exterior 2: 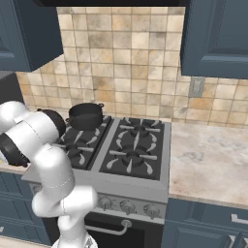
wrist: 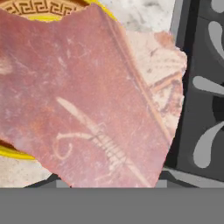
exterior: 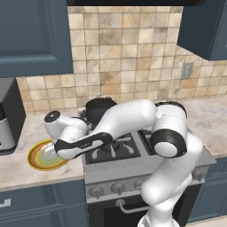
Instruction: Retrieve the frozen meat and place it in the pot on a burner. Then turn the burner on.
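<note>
The frozen meat, a pinkish-red lump with paler patches, sits right up against the hand camera and hides the fingertips. It overlaps the yellow-rimmed plate, the counter and the stove's edge, so it hangs lifted above them. My gripper is low over the plate at the left of the stove and looks shut on the meat. The black pot stands on the rear left burner, partly behind my arm in the left base view.
The stove has several burners on black grates and silver knobs along its front. A dark appliance stands on the counter left of the plate. Marble counter stretches right of the stove. Blue cabinets hang above.
</note>
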Motion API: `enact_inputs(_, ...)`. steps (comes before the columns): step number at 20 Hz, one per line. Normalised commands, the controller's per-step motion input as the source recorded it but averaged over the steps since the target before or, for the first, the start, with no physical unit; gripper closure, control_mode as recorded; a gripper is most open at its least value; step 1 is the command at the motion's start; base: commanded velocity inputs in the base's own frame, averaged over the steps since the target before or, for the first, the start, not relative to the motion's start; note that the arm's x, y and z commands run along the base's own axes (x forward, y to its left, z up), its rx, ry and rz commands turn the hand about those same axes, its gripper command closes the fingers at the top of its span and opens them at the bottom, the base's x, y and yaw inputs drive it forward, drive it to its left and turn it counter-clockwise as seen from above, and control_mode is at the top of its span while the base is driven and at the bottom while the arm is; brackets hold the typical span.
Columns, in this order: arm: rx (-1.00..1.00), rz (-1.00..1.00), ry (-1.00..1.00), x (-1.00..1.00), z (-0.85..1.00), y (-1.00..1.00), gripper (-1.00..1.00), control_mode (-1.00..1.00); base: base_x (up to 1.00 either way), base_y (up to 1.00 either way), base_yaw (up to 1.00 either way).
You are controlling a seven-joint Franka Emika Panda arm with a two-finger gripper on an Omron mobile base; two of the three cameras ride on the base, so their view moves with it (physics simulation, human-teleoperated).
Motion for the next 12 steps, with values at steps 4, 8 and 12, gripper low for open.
enact_inputs(4,0.03,-0.05,0.0,-0.14,0.56,-0.82,1.0,-1.0,0.0,0.0,0.0)
enact_inputs(8,0.05,-0.05,0.0,-0.08,0.5,-0.78,1.0,-1.0,0.0,0.0,0.0)
enact_inputs(12,0.03,-0.05,-0.03,0.0,0.38,-0.81,1.0,-1.0,0.0,0.0,0.0)
